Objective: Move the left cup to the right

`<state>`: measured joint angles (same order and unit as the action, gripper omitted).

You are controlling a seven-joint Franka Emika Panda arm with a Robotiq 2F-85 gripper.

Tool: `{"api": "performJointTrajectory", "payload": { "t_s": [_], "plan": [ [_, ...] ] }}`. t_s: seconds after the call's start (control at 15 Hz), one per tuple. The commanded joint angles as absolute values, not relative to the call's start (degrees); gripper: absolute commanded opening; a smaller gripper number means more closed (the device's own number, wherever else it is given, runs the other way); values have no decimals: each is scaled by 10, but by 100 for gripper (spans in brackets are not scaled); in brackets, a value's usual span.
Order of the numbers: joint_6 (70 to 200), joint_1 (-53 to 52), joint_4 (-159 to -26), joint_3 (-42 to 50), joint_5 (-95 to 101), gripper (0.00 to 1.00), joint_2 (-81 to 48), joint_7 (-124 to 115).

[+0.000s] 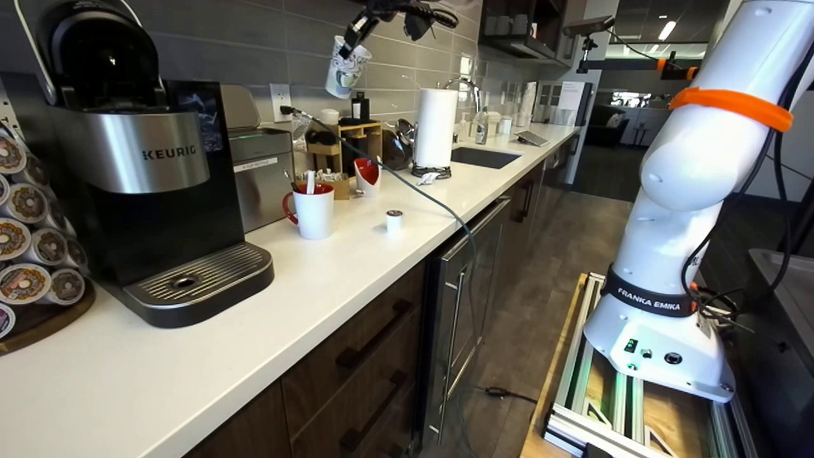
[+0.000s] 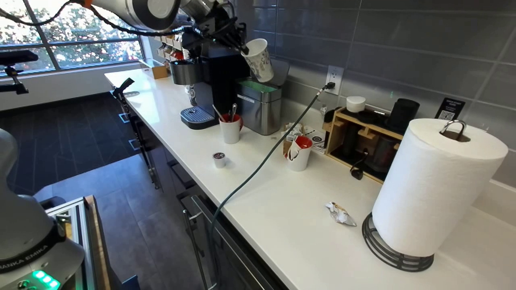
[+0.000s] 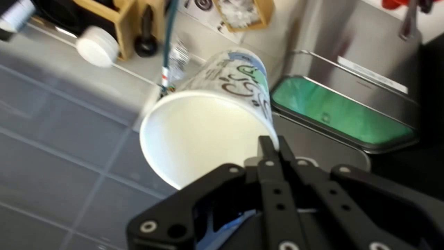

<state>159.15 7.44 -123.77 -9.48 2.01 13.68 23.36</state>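
Your gripper (image 3: 274, 142) pinches the printed cup (image 3: 208, 128); a cord (image 2: 263, 163) spans the counter (image 2: 282, 225); the mug (image 2: 230, 132) holds utensils (image 2: 234, 109).

In an exterior view, the Franka Emika arm (image 1: 690, 168) is cut off by the top edge, some coffee pods (image 1: 13, 238) by the left. In the wrist view, the paper cup (image 3: 210, 119) is partly hidden by the gripper (image 3: 276, 142), and the bin label (image 3: 373, 74) is blurred.

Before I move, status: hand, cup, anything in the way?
Hand shut on patterned cup at the rim. Cup tilted, off the counter. Cord runs across the counter and over its front edge; might snag.
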Motion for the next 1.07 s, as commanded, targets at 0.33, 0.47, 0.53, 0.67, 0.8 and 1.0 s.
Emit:
{"api": "performJointTrajectory", "payload": {
  "t_s": [0.33,0.47,0.53,0.67,0.8,1.0],
  "plan": [
    [1550,65,-1347,-68,142,1,78,57],
    [1561,40,-1356,-66,136,1,56,45],
    [1575,38,-1354,-68,165,1,39,17],
    [1580,33,-1341,-66,206,1,18,-20],
    [1578,51,-1321,-78,269,1,-6,-64],
    [1568,50,-1281,-69,324,1,-46,-112]
  ]
}}
